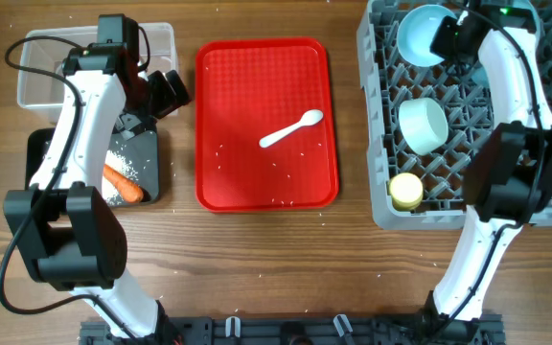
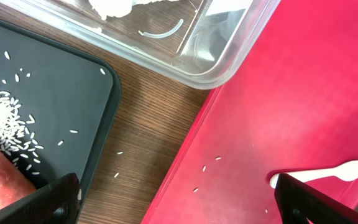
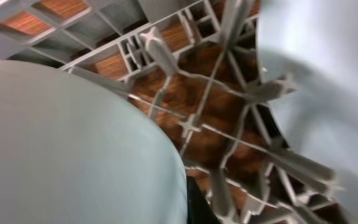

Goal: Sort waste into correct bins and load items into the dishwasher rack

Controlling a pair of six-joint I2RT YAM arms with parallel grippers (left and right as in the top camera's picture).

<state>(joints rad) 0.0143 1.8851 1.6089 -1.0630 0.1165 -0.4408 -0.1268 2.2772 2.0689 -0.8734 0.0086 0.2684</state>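
The left hand [image 2: 178,190] hangs empty with its fingers wide apart, over the seam where the red tray [image 1: 257,86] meets bare bench. The spoon [image 2: 328,173] lies on that tray just beyond the hand's right finger. It is thin and flat against the tray, so it will likely skid or flip if the fingers close from too high or catch only one end. A flick could send it off the tray.

Stray rice [image 2: 207,167] sits right under the hand, on tray and bench alike. It looks too small to pinch, and a sweep would scatter it further. The black tray [image 2: 55,99], holding the rice heap [image 2: 2,121] and carrot [image 1: 123,182], is beside the left finger, and the tub [image 2: 216,62] is just ahead. A low swing could clip either rim.

The right hand [image 1: 448,36] sits low in the rack [image 1: 379,115] against a bowl [image 1: 420,34]; its rim is clamped between the fingers. Pulling away crooked could snag a peg or tip the bowl toward the second bowl [image 1: 422,125] behind the hand.
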